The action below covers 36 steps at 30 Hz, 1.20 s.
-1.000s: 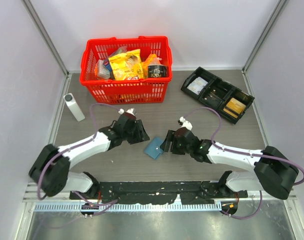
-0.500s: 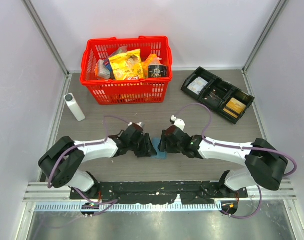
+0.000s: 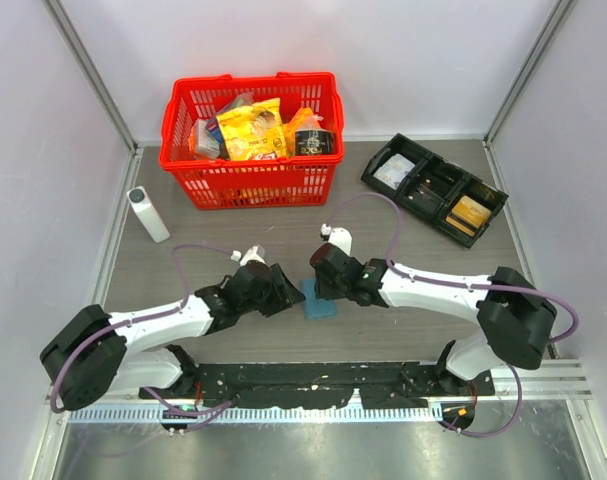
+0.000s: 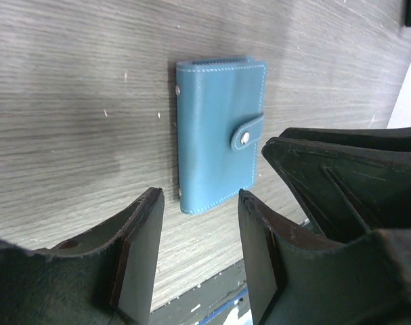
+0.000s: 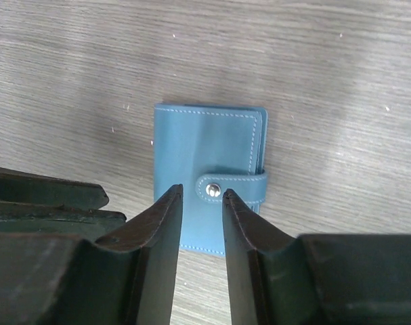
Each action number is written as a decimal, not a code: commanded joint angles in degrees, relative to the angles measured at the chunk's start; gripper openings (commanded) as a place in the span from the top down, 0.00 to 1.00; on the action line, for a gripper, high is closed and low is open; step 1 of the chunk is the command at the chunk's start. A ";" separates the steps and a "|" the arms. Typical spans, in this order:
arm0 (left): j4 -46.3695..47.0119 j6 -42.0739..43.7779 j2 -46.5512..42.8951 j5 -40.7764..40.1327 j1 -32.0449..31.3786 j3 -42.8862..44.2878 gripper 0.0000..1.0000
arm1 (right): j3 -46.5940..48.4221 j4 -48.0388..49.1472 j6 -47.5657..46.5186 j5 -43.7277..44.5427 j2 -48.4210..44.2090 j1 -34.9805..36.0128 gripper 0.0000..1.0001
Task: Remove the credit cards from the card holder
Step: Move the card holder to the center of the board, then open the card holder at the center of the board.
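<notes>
— What's on the grey bench [image 3: 213, 222]?
— The wallet [image 4: 219, 135]. It lies flat in the near half, folded shut with its strap snapped, between the two arms.
— Left pincer [image 4: 200, 203]?
— Released, jaws partly open, nothing in them. The wallet sits just beyond its tips.
— And the right pincer [image 5: 200, 196]?
— Over the strap's snap, jaws a narrow slit apart, gripping nothing. Whether the tips touch the leather, I can't tell.
— Anything else?
— A red basket [image 3: 251, 170] and a black tray [image 3: 375, 170] at the back, well apart from the wallet.
</notes>
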 commanded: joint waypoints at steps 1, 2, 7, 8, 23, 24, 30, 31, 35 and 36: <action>0.65 -0.21 1.05 -4.40 0.54 1.13 0.48 | 4.30 -1.31 -3.25 2.01 2.89 0.38 0.66; 0.92 0.05 1.93 -4.13 0.63 1.75 0.48 | 4.75 -1.40 -3.60 1.66 4.02 0.38 0.66; 2.32 0.76 7.55 -1.85 0.54 3.51 0.49 | 7.30 -4.38 -3.43 2.27 8.68 0.38 0.66; 3.37 0.59 8.43 -1.32 0.63 3.34 0.49 | 7.30 -4.56 -3.26 2.27 9.04 0.46 0.66; 6.10 -0.38 13.18 1.50 0.19 3.78 0.51 | 6.86 -8.17 -0.97 2.01 14.94 3.37 0.66; 6.37 -0.56 13.62 3.24 0.19 3.78 0.52 | 6.86 -7.91 -1.06 2.10 14.76 3.45 0.67; 6.28 -1.00 14.68 2.29 -0.25 3.42 0.68 | 6.51 -6.85 -1.41 2.71 12.74 3.45 0.72; 6.11 -1.00 14.77 2.29 -0.34 3.25 0.71 | 6.60 -6.94 -1.50 2.80 12.82 3.37 0.72; 5.67 -0.91 15.12 2.29 -0.42 3.33 0.80 | 6.60 -6.68 -1.67 2.71 12.91 3.37 0.74; 5.49 -1.00 15.21 2.29 -0.60 3.34 0.83 | 6.60 -6.59 -1.59 2.71 13.00 3.37 0.76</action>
